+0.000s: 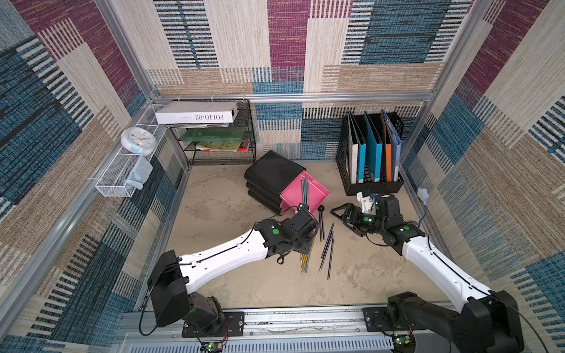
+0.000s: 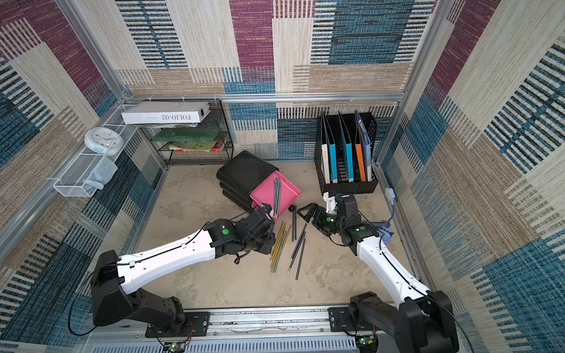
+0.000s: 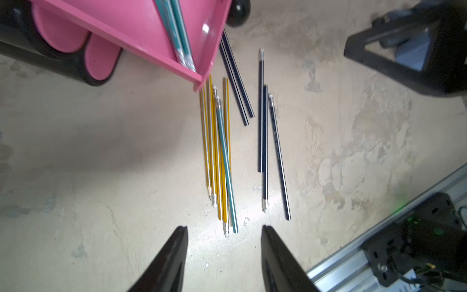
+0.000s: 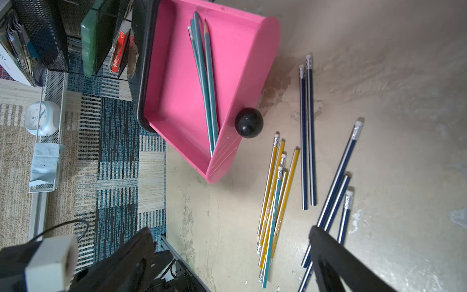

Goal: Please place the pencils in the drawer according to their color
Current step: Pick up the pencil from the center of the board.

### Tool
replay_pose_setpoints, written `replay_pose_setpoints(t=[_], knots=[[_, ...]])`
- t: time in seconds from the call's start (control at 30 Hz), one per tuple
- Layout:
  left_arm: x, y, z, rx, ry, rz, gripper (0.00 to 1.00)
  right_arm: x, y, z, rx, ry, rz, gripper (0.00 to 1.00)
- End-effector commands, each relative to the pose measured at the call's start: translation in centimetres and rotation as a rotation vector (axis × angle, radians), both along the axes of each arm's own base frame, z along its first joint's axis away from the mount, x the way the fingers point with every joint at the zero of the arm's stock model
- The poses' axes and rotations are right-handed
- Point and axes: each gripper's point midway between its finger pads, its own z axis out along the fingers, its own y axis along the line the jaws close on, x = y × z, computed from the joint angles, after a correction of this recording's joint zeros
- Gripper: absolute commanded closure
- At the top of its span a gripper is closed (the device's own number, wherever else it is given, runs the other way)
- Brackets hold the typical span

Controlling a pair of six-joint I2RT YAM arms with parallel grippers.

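Bright, even light, with a white glare patch on the table [image 3: 242,252] in the left wrist view. Both top views bend at the edges; the left claw [image 3: 223,227] looks blurred up close.

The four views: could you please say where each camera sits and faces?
Top views: overhead near the base, looking down at the table, pink drawer; left arm, right arm show.
Left wrist: on left arm, facing down at loose pencils; open jaws show.
Right wrist: on right arm, facing the drawer; open jaws show.
Shared: both wrist views show the drawer's teal pencils and black knob.
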Motion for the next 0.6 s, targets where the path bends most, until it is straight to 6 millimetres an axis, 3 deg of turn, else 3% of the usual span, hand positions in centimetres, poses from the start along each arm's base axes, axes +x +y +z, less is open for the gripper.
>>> replay_pose_setpoints(t=[0.0, 0.2, 0.57], knots=[[-1.7, -1.6, -2.0, 0.013, 0.061, -0.047, 0.52, -0.6, 0.0, -0.2, 0.006, 0.016, 0.007, 0.01], [-3.3, -3.3, -5.6, 0.061, 0.152, -0.103, 0.61, -0.8, -0.5, 0.0, 0.0, 0.009, -0.019, 0.01], [-3.5, -3.8, -8.7, 0.166, 0.231, -0.115, 0.71, -0.6, -0.6, 0.6, 0.006, -0.006, -0.036, 0.01]])
